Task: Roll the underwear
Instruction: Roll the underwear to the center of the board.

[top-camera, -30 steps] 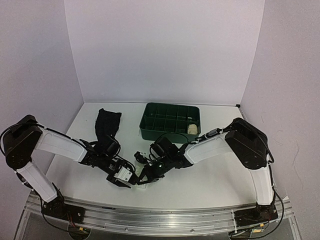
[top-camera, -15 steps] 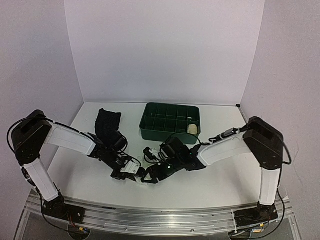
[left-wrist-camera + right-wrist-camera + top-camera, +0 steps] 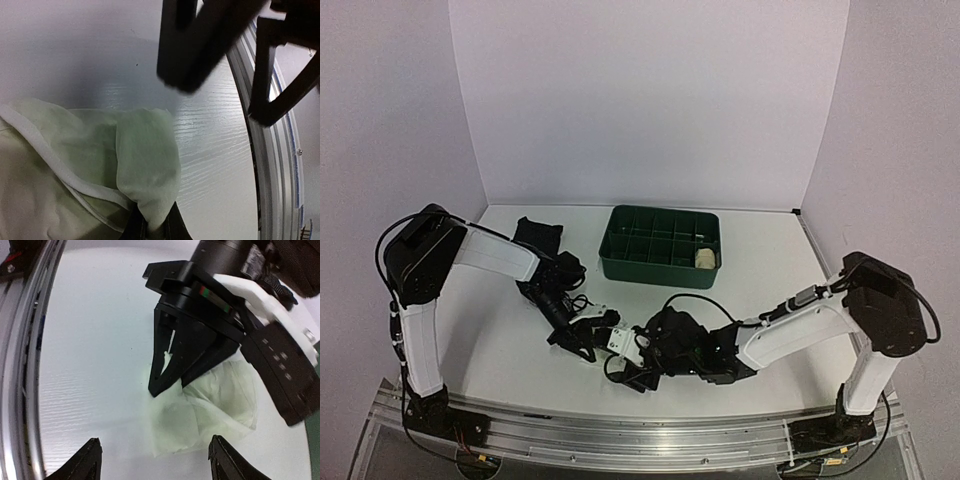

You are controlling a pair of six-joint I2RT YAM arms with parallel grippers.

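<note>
The left tool [image 3: 153, 231] is clenched on a fold of the white underwear [image 3: 210, 410], which lies bunched on the tabletop [image 3: 85, 340]; the right tool [image 3: 155, 442] hangs released just beside it, fingers straddling the cloth's near edge, probably best placed to roll

Pale lavender panels are enclosing the scene: a back wall [image 3: 650, 100], a left wall [image 3: 380, 120] and a right wall [image 3: 900, 130]. Soft, even light is falling on the white table [image 3: 770, 260] — a metal rail [image 3: 650, 432] is running along its near edge.
</note>
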